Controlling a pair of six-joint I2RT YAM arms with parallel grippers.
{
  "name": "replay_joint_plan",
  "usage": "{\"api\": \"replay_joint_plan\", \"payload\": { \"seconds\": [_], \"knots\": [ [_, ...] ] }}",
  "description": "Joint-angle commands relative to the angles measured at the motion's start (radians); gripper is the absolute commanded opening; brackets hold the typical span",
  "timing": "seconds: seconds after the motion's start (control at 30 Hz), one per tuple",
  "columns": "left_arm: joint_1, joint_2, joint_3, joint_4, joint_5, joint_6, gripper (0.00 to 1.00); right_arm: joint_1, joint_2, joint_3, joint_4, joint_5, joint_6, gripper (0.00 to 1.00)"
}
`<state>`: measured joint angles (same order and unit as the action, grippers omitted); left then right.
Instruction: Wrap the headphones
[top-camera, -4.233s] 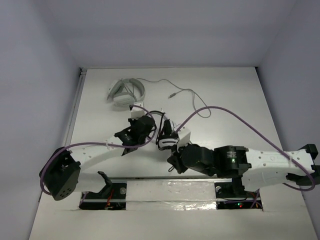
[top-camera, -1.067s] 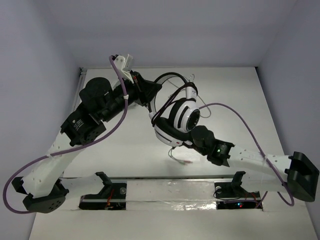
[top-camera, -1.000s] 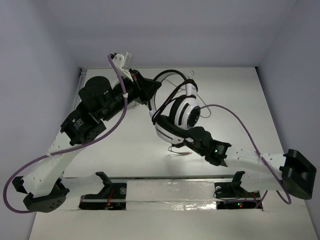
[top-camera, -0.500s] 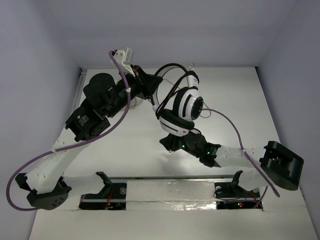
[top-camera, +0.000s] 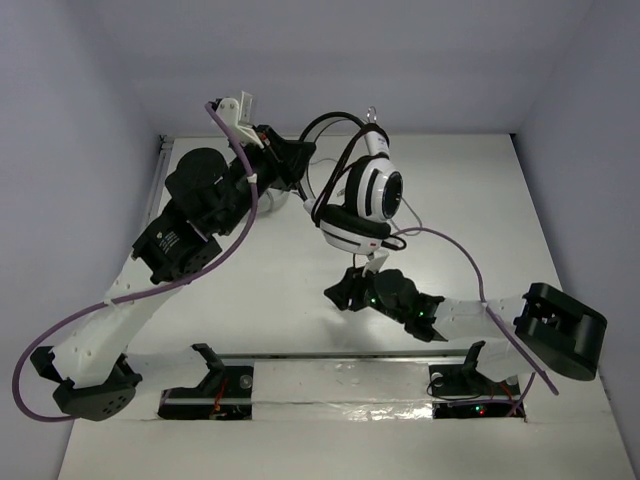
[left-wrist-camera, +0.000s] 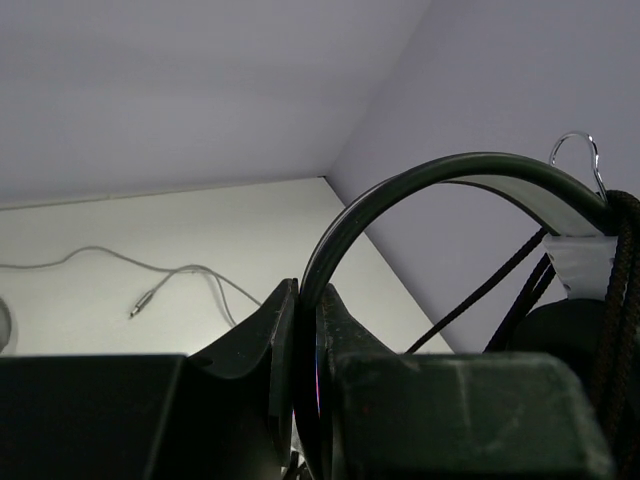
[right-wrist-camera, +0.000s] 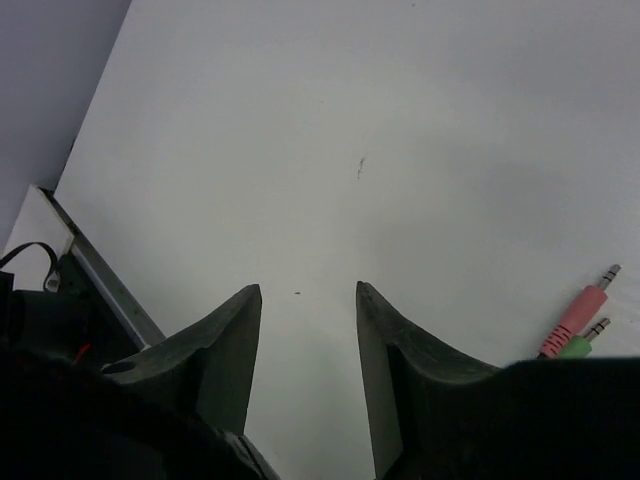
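White-and-black headphones (top-camera: 366, 198), lifted higher than before, hang from the left gripper (left-wrist-camera: 308, 305), its jaws clamped on the headband (left-wrist-camera: 440, 168), while the right gripper (right-wrist-camera: 308, 300) below gapes empty, plugs (right-wrist-camera: 582, 318) seemingly just beside its right finger.

The headphones (top-camera: 366, 198) have glossy white-and-black earcups and a black headband. Just right of the right gripper's (right-wrist-camera: 305, 292) dark fingers (right-wrist-camera: 225, 345), the plugs (right-wrist-camera: 582, 306) are pink and green.

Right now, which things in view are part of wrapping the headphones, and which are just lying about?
Part of the job: the black-and-white headphones, held up by the headband in the left gripper; their black cable; the open right gripper; probably the pink and green plugs.
Lying about: the grey cable.
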<state>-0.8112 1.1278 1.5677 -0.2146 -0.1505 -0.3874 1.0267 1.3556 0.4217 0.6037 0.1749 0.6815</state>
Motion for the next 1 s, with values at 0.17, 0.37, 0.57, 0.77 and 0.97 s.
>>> {"api": "replay_joint_plan", "payload": {
  "seconds": [0.17, 0.37, 0.57, 0.77, 0.97],
  "knots": [
    [0.003, -0.069, -0.142, 0.259, -0.358, -0.01, 0.0, 0.045, -0.075, 0.012, -0.119, 0.006, 0.066, 0.0],
    [0.003, -0.011, -0.316, 0.44, -0.613, -0.001, 0.0, 0.222, -0.067, 0.19, -0.453, 0.086, 0.076, 0.0],
    [0.003, 0.116, -0.362, 0.468, -0.728, 0.005, 0.0, 0.384, 0.039, 0.408, -0.738, 0.164, 0.079, 0.0],
    [0.012, 0.17, -0.497, 0.503, -0.744, 0.002, 0.0, 0.504, 0.004, 0.609, -1.005, 0.232, 0.072, 0.0],
    [0.012, 0.135, -0.739, 0.506, -0.609, -0.085, 0.0, 0.518, -0.104, 0.721, -1.26, 0.337, 0.044, 0.0]
  ]
}}
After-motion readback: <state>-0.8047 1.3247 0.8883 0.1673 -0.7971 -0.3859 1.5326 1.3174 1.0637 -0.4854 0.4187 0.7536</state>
